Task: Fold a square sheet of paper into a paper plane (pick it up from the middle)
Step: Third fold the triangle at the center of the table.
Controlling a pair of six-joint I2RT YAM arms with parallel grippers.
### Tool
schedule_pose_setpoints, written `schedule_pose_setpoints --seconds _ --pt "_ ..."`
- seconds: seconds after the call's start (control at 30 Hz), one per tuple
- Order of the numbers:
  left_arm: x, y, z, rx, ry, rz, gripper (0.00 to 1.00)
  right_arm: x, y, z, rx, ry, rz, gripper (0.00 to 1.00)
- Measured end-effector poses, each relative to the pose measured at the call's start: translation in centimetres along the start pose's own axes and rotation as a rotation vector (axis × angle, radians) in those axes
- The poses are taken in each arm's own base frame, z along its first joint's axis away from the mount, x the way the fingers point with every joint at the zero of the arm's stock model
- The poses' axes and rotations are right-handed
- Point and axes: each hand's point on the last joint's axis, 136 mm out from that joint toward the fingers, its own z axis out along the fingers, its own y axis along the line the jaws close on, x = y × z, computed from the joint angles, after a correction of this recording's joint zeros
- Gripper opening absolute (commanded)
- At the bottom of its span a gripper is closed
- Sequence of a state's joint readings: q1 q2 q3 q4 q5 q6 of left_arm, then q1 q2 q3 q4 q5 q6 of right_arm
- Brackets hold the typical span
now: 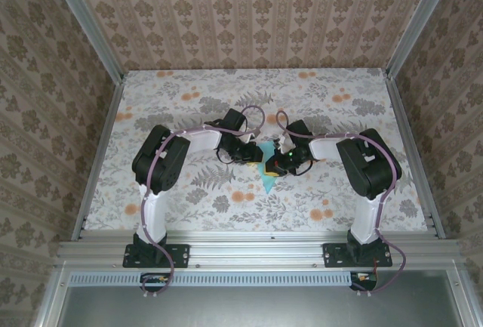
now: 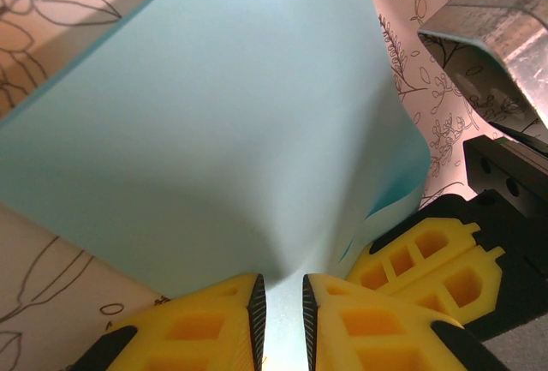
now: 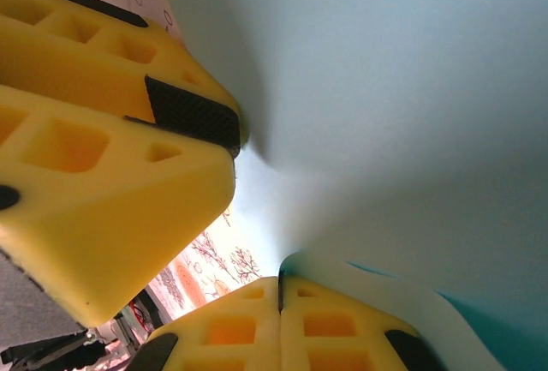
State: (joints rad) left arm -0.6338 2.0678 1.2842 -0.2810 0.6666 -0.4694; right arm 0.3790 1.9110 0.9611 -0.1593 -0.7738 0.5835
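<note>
Both arms meet over the middle of the floral tabletop point(image 1: 339, 115), claws nearly touching. The turquoise paper sheet point(image 2: 214, 131) lies beneath them, on the surface as far as the wrist views show. The left claw point(image 2: 282, 302) is part open over it: the yellow fingers point(image 2: 214, 324) stand almost together, and the paper funnels down into the thin slot between the black pads. The right claw point(image 3: 280, 302) is fully closed, its two yellow fingers pressed flat together with a curled paper edge pinched in the seam. From above, a pointed turquoise tip pokes out below the claws toward the near edge. The sheet is probably part-folded there, but the arms hide most of it. The paper bows and creases between the two claws.
</note>
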Motion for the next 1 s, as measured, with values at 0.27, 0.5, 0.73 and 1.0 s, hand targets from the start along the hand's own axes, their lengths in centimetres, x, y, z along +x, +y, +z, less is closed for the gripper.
schedule_pose_setpoints --seconds 0.27,0.5,0.73,1.0 --pt "0.02 -0.01 0.00 0.002 0.001 0.000 0.23 -0.20 -0.16 -0.18 0.018 -0.015 -0.002 0.03" --pt "0.01 -0.01 0.00 0.003 0.000 0.000 0.23 -0.19 -0.15 -0.15 0.021 -0.016 -0.004 0.03" --pt "0.02 -0.01 0.00 0.004 0.000 0.000 0.23 -0.21 -0.18 -0.15 0.023 -0.018 -0.004 0.07" --pt "0.03 -0.04 0.01 0.005 0.001 0.000 0.24 -0.14 0.18 -0.15 0.004 -0.010 -0.012 0.23"
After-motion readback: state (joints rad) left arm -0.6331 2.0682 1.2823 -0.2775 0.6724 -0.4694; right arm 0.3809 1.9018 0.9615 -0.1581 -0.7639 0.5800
